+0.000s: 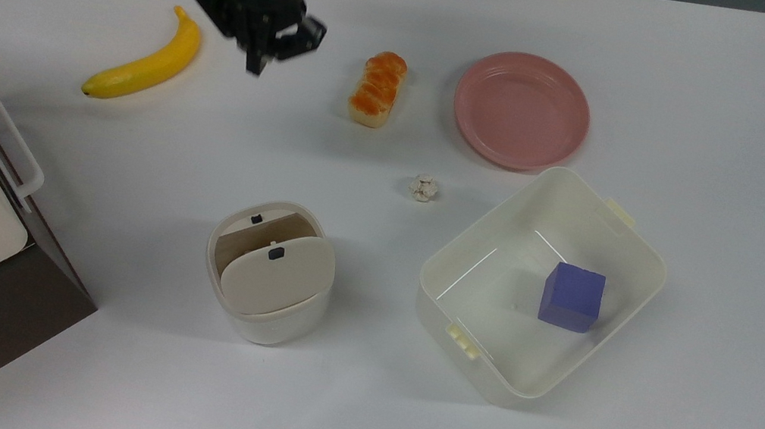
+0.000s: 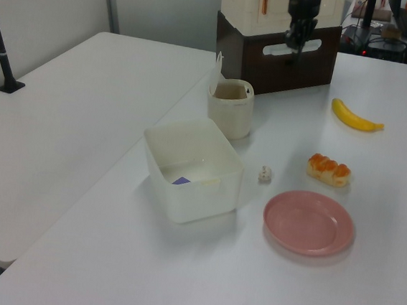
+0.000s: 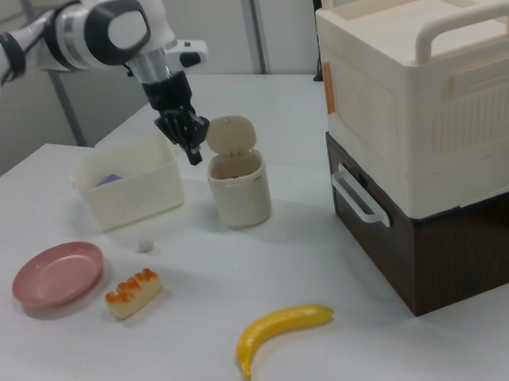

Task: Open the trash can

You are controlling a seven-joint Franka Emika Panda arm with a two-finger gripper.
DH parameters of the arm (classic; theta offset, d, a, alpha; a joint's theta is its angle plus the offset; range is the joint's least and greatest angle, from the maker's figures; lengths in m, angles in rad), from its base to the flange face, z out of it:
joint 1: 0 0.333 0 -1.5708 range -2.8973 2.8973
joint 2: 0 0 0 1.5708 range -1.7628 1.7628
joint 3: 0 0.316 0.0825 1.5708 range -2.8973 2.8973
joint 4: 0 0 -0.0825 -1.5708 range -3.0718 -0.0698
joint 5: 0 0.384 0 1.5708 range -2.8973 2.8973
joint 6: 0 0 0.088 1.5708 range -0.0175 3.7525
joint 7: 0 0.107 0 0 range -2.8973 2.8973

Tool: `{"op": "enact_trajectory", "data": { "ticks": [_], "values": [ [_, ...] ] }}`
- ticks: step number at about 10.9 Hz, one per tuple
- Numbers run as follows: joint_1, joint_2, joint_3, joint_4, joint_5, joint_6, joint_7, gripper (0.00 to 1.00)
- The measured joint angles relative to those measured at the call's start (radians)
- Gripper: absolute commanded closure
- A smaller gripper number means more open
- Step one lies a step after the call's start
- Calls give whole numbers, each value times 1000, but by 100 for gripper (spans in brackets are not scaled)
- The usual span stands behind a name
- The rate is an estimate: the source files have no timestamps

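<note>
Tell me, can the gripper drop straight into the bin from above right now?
Probably yes. The bin's lid stands up at the back, leaving part of the mouth open from above. The gripper hangs clear over the table between banana and bread, holding nothing.

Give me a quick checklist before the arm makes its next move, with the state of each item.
1. Trash can lid raised: ok, it stands up on its hinge.
2. Trash can upright on the table: ok.
3. End effector clear of the can: ok, it hangs apart from it, between the banana and the bread.
4. End effector carrying nothing: ok.
5. Anything inside the can: cannot tell.
</note>
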Motion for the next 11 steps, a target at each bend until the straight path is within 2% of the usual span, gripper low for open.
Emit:
{"op": "enact_trajectory", "data": {
  "ticks": [1,5,11],
  "values": [
    [0,-36,0,-3,2,-41,-28,3],
    [-5,-143,0,-39,5,-85,-37,0],
    [-9,-190,0,-79,8,-82,-37,0]
  ]
}}
